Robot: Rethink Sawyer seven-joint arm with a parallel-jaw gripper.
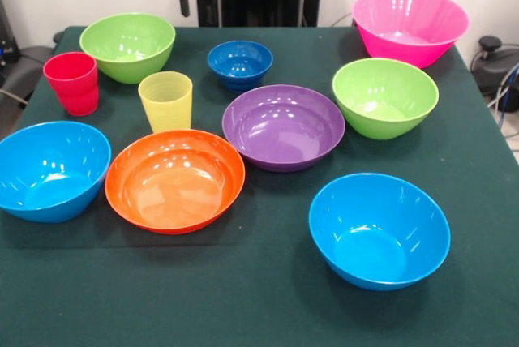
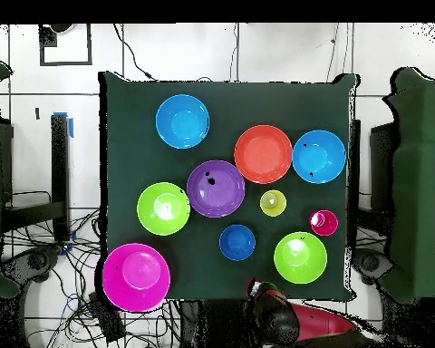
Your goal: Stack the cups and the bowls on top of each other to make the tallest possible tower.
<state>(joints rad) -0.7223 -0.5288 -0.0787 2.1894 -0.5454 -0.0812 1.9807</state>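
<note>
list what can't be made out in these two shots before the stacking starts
- Hand: front view cuts the arm off at the top edge, only the red gripper body and a dark finger show; overhead it merges into the dark arm. Open or shut cannot be told.
- Pink bowl: overhead it overhangs the table corner; whether it sits fully on the table is unclear.
- Yellow cup: front view, its base hides behind the orange bowl rim.

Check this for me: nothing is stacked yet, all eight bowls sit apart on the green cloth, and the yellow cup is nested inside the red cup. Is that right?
Not quite. The yellow cup is not inside the red cup; the two stand side by side, apart, each upright on the cloth. The front view shows this, and the overhead view agrees. The rest holds: nothing is stacked, and all eight bowls sit apart.
</note>
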